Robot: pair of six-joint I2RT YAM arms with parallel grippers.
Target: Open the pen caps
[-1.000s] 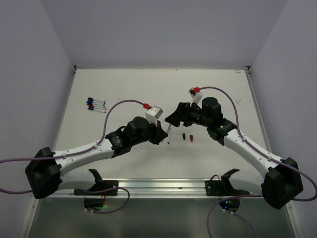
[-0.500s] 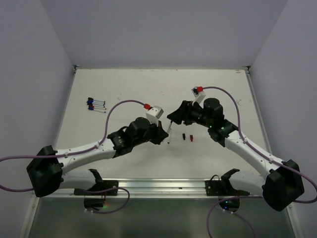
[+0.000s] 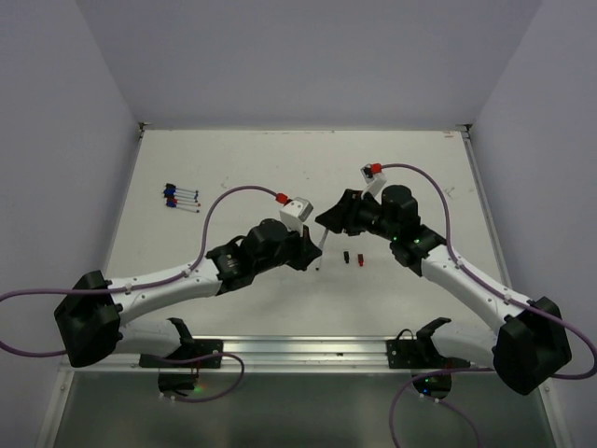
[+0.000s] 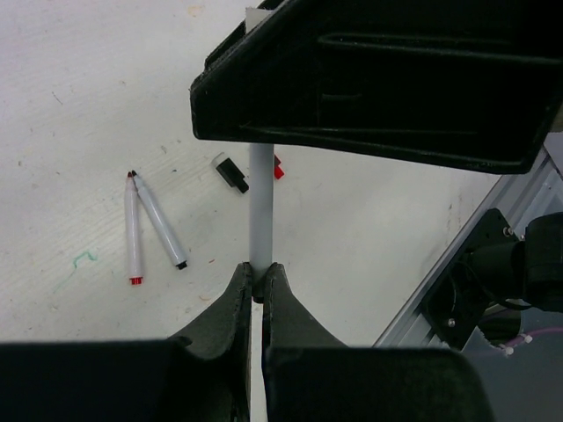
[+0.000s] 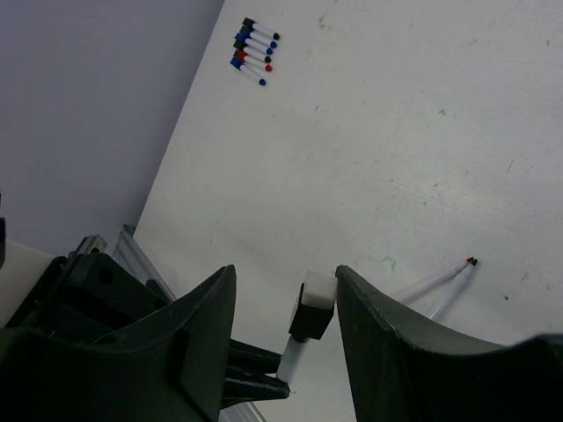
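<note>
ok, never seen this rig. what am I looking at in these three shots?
Two robot arms bolted at the near edge of a white table. The wide shot looks down from above and behind them; the other two come from cameras on each wrist. The left pincer is shut on a white pen. The right pincer is open, straddling that pen's capped end. On the table: a cluster of pens far left, two loose caps, two uncapped pens.
</note>
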